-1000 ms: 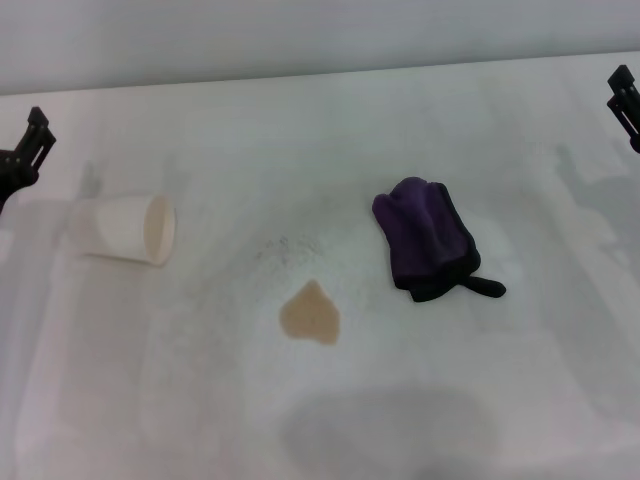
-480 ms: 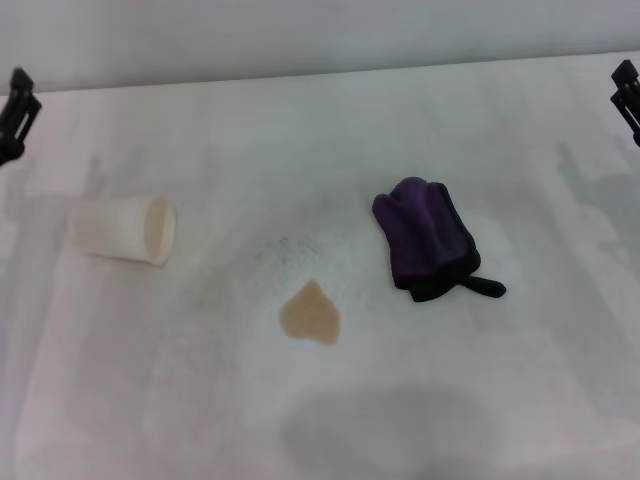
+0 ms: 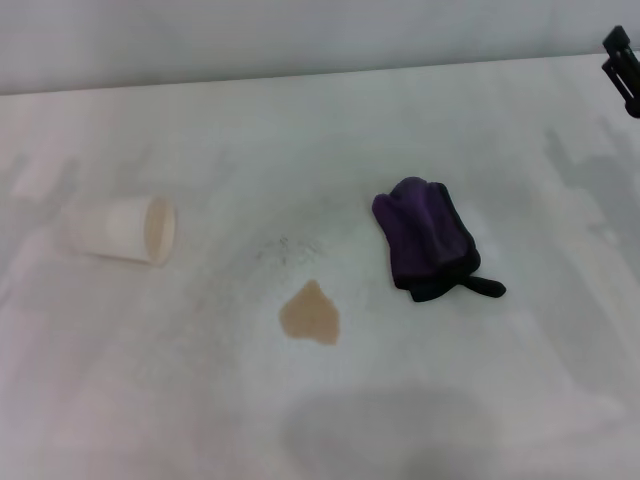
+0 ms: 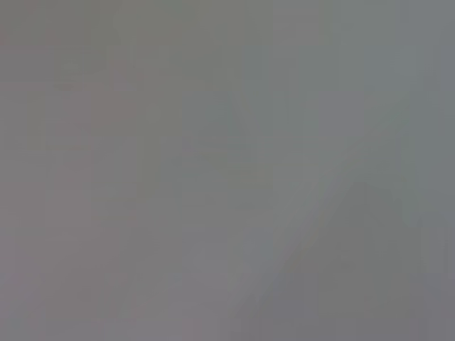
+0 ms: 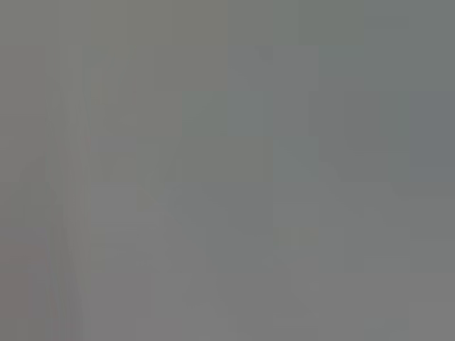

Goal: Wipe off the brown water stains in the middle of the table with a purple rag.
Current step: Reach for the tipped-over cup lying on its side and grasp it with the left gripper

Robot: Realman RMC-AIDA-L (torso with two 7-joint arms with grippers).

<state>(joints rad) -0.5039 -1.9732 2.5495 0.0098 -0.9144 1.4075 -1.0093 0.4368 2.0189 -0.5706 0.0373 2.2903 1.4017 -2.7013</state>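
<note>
The purple rag [image 3: 427, 238] lies bunched on the white table [image 3: 320, 130], right of centre, its black tail pointing right. The brown water stain [image 3: 311, 315] is a small tan blotch on the table, left of and nearer to me than the rag, apart from it. My right gripper [image 3: 623, 65] shows only as a black tip at the far right edge, well away from the rag. My left gripper is out of the head view. Both wrist views show only plain grey.
A white paper cup [image 3: 122, 229] lies on its side at the left, its mouth facing right. Faint grey speckles [image 3: 285, 247] sit just beyond the stain. The table's far edge [image 3: 300, 75] meets a grey wall.
My left gripper has moved up and off the left edge of the head view. My right gripper has moved slightly farther up and away. The rag, stain and cup have not moved.
</note>
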